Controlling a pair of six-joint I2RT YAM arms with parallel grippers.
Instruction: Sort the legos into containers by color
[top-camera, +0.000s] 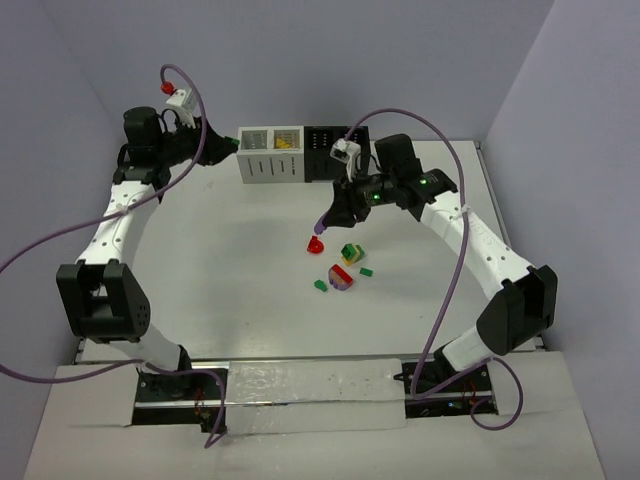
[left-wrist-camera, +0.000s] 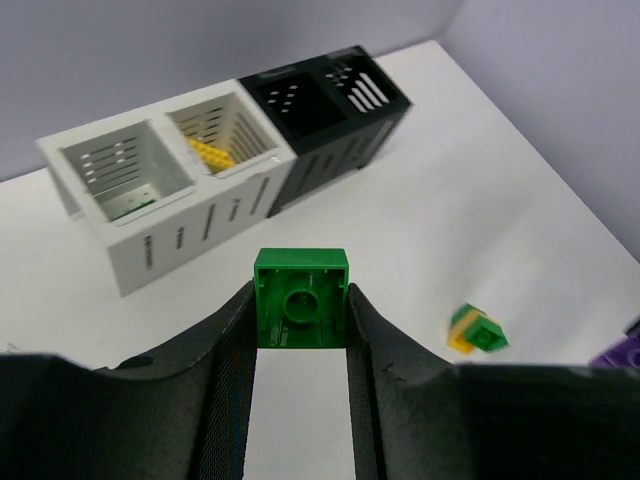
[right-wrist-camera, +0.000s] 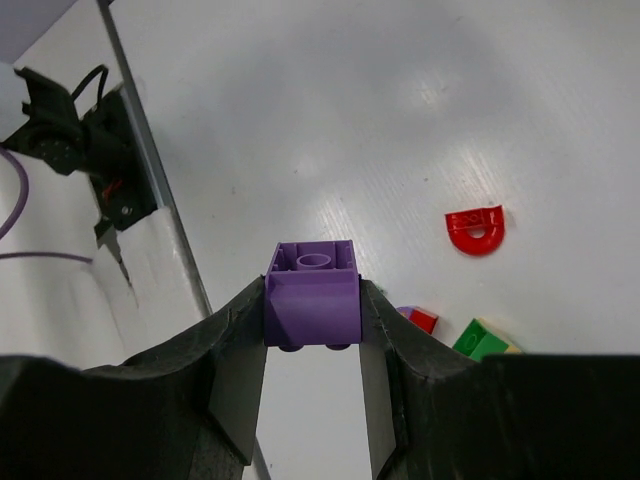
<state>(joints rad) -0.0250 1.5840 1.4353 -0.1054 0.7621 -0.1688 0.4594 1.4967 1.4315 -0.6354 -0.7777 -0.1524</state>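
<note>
My left gripper (left-wrist-camera: 301, 312) is shut on a green lego (left-wrist-camera: 301, 298), held in the air just left of the white container (top-camera: 272, 154). In the top view this gripper (top-camera: 230, 144) is beside that bin. My right gripper (right-wrist-camera: 313, 312) is shut on a purple lego (right-wrist-camera: 313, 292), above the table near the red arch lego (right-wrist-camera: 475, 229). In the top view it (top-camera: 323, 221) hovers just above the loose pile. The black container (top-camera: 325, 150) adjoins the white one. A yellow lego (left-wrist-camera: 212, 152) lies in the white unit's right compartment.
Loose legos lie mid-table: the red arch (top-camera: 316, 243), a green-yellow stack (top-camera: 351, 253), a purple-red stack (top-camera: 341, 277) and two small green bricks (top-camera: 321, 285). The white table (top-camera: 230, 300) ends at walls on the left, back and right.
</note>
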